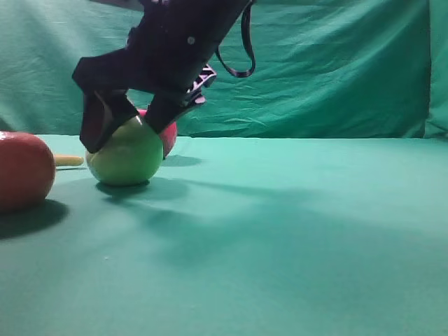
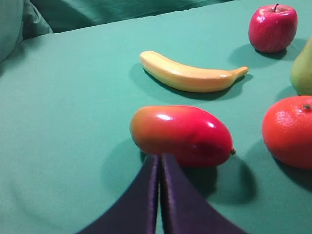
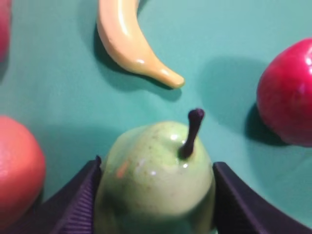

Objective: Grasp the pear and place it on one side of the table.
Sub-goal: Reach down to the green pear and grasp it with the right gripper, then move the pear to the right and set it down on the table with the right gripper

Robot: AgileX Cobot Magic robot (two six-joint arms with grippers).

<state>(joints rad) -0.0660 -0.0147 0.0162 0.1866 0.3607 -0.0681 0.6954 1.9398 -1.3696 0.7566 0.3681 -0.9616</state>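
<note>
The glossy yellow-green pear (image 1: pixel 126 157) with its dark stem stands on the teal table (image 1: pixel 294 231) at the left. My right gripper (image 1: pixel 120 133) comes down over it from above. In the right wrist view both dark fingers (image 3: pixel 78 204) press against the sides of the pear (image 3: pixel 156 180), so the gripper (image 3: pixel 157 165) is shut on it. The pear's base still rests on the cloth. My left gripper (image 2: pixel 159 163) is shut and holds nothing, its tips just short of a red mango (image 2: pixel 183 136). The pear's edge (image 2: pixel 303 68) shows at the right of that view.
A red apple (image 1: pixel 169 134) sits just behind the pear. A yellow banana (image 3: pixel 129 44) lies beyond it, and an orange-red fruit (image 3: pixel 17 170) is beside it. A red-orange fruit (image 1: pixel 24 171) stands at the exterior view's left edge. A wrinkled green backdrop (image 1: pixel 315 70) closes the rear.
</note>
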